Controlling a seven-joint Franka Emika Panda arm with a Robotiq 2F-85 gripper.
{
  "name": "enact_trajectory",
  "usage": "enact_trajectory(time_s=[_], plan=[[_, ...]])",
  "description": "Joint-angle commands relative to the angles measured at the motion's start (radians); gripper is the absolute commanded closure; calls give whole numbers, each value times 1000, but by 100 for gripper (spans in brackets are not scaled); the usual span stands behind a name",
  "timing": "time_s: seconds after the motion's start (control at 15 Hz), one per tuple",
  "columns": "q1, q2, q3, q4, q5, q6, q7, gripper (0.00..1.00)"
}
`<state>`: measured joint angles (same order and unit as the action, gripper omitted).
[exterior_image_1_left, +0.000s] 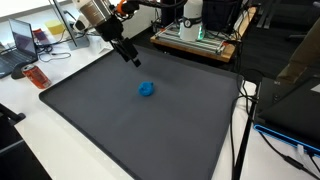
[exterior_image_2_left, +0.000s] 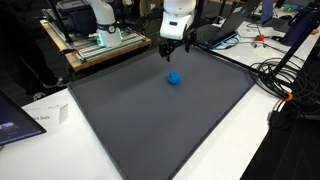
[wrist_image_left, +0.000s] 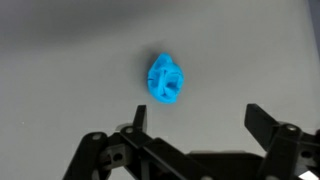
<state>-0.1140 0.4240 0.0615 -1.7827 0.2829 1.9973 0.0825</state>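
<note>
A small crumpled blue object (exterior_image_1_left: 146, 89) lies on the dark grey mat (exterior_image_1_left: 120, 125); it also shows in an exterior view (exterior_image_2_left: 173, 77) and in the wrist view (wrist_image_left: 166, 80). My gripper (exterior_image_1_left: 133, 59) hangs above the mat, a short way from the blue object, and shows in an exterior view (exterior_image_2_left: 170, 52) too. In the wrist view the gripper (wrist_image_left: 198, 116) is open and empty, its two black fingers spread wide, with the blue object lying beyond the fingertips, toward the left finger.
A wooden stand with equipment (exterior_image_1_left: 195, 40) sits at the mat's far edge. A laptop (exterior_image_1_left: 25, 40) and a red item (exterior_image_1_left: 36, 76) lie on the white table beside the mat. Cables (exterior_image_2_left: 285, 80) run along another side. A white card (exterior_image_2_left: 45, 116) sits near a corner.
</note>
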Motion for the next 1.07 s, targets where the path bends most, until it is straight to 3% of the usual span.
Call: enact_trajectory(time_s=[0.0,0.53,1.0], plan=[[44,117,-26,175,-5,-100,74,0],[141,249,-58,409,-95,-262,242,0],[227,292,-77,486,-207,-330,318,0]])
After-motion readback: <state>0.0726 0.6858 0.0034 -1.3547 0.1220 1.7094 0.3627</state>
